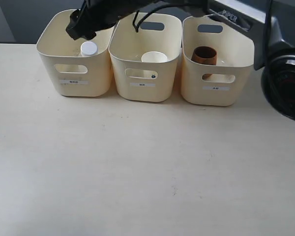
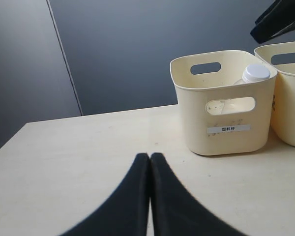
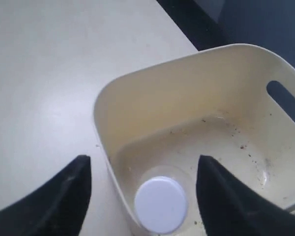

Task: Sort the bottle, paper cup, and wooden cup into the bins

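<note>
The bottle (image 3: 161,204) stands upright in the leftmost bin (image 1: 74,73), directly beneath the right claw (image 3: 142,191), released and nearer; left claw (image 2: 150,162) clenched, empty, over the bench (image 1: 137,167); cups binned.

The black right arm (image 1: 137,10) reaches across the top of the exterior frame to the upper left, its black two-fingered gripper (image 3: 142,189) spread wide. The left black gripper (image 2: 149,162) has its fingers pressed together at bottom centre.

Cream bins (image 1: 74,73) — white-capped bottle (image 1: 89,48), reddish-brown wooden cup (image 1: 204,55).
</note>
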